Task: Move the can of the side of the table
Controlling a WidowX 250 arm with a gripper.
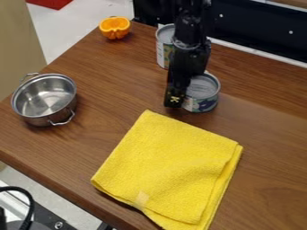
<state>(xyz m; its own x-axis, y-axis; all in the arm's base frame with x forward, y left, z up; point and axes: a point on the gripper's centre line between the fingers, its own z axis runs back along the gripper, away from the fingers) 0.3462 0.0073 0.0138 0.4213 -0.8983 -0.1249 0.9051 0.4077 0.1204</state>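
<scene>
The surface (269, 157) is bounded at the rear by an edge sloping from upper centre to the right side, at the left by an edge descending from upper centre to the left side, and at the front by an edge crossing the lower left. Wood extends between the metal pot (45, 120) and the short can (204, 85), and to the right of the short can and the yellow cloth (174, 166). The short can is located slightly above and right of centre, well apart from the edges. It stands upright: lid facing up, axis vertical, body squat. The black arm (192, 29) enters from the top; its pincer (175, 96) is positioned at the left side of the short can, overlapping it in the view. Whether the pincer is spread, closed or clamped on the can cannot be told. The tall can (163, 49) stands upright behind, partly covered by the arm. The folded cloth lies flat at lower centre, near the short can. The pot is upright near the left edge, its two handles at opposite sides. An orange half (114, 28) rests near the upper left edge. Beyond the surface are a pale floor (102, 10), a beige panel (18, 40), a black panel (258, 27) and, lower left, a black cable (28, 202).
</scene>
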